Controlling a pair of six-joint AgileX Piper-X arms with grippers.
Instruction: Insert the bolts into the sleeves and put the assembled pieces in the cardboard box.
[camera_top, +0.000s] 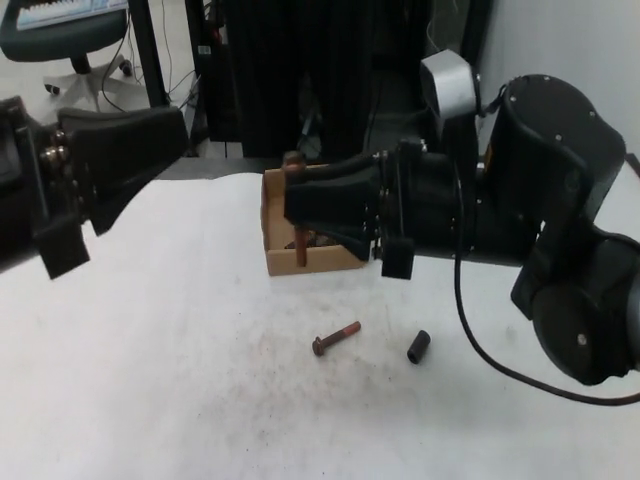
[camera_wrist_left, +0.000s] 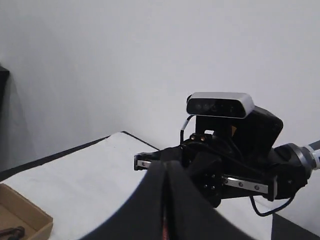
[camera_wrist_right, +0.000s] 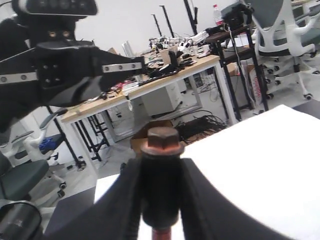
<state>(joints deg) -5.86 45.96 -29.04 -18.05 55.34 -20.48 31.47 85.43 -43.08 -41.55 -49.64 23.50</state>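
Observation:
My right gripper (camera_top: 296, 195) (camera_wrist_right: 160, 200) is shut on a copper bolt (camera_wrist_right: 161, 142) that sits in a dark sleeve (camera_wrist_right: 160, 192). It holds the piece upright high up, short of the cardboard box (camera_top: 300, 262), and the bolt's shaft (camera_top: 300, 245) hangs down in the air. A loose bolt (camera_top: 335, 338) and a black sleeve (camera_top: 418, 346) lie on the white table in front of the box. My left gripper (camera_top: 180, 135) (camera_wrist_left: 166, 167) is shut and raised at the far left. The box corner (camera_wrist_left: 30, 215) holds a bolted piece (camera_wrist_left: 12, 232).
The right arm's wrist with its camera (camera_wrist_left: 220, 104) faces the left gripper. The white cloth (camera_top: 180, 380) covers the bench, with open room to the left and front. Office chairs (camera_top: 70, 40) and dark stands are behind the bench.

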